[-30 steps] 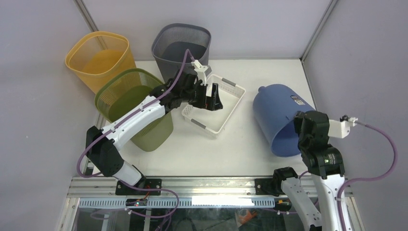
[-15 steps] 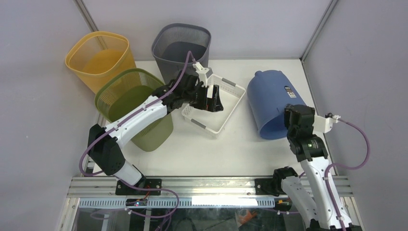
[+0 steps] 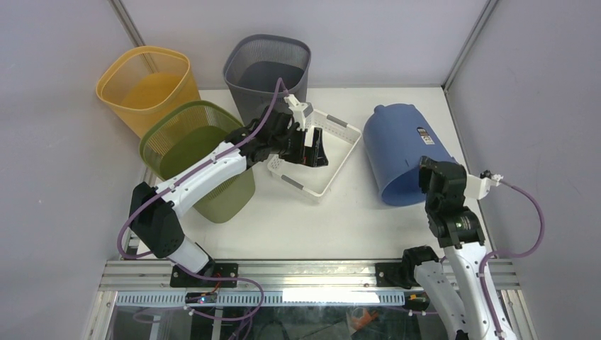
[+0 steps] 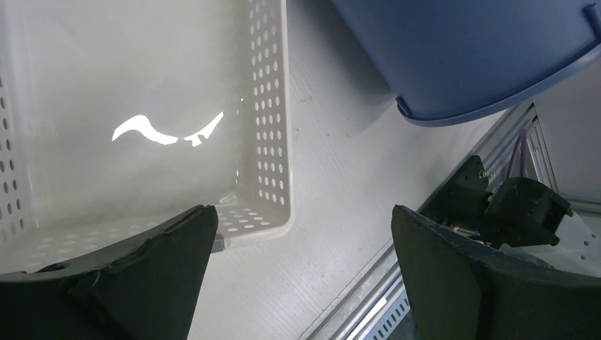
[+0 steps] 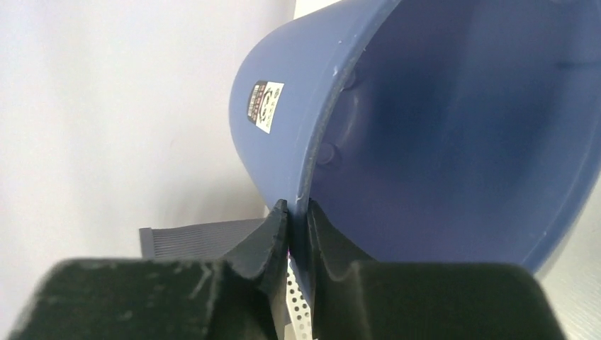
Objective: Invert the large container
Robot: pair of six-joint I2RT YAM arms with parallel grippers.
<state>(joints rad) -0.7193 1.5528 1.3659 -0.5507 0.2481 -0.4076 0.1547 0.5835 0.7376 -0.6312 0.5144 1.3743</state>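
Blue plastic, the large container [image 3: 400, 152] is in the grip of the right pincer [image 3: 431, 185]. I read its two fingers as closed hard on the container's rim: in the right wrist view one finger lies outside the wall and the other inside, with only the thickness of the rim between them at the right pincer [image 5: 295, 212]. From there the container [image 5: 461, 127] rises up and away from the fingertips, its open mouth turned toward the camera and its base pointing away. A white printed label [image 5: 265, 106] sits on the outer wall, above the outside finger. The container is tilted well over, not upright and not fully inverted. I cannot tell whether its far side touches the table [image 3: 340, 227].

The left pincer [image 3: 317, 150] stands wide open and has hold of nothing. It hangs over the white perforated basket [image 3: 341, 161]. In the left wrist view the gap between the fingers of the left pincer [image 4: 301, 212] frames the basket's corner, and the basket wall [image 4: 273, 106] runs away from that gap. The blue container [image 4: 461, 49] shows beyond the right-hand finger, its rim clear of the basket with bare table between.

Behind the left pincer's wrist stands a grey mesh bin [image 3: 244, 53]. A green mesh bin [image 3: 212, 198] sits under that arm's forearm, and a yellow bin [image 3: 127, 113] stands further out on the same side
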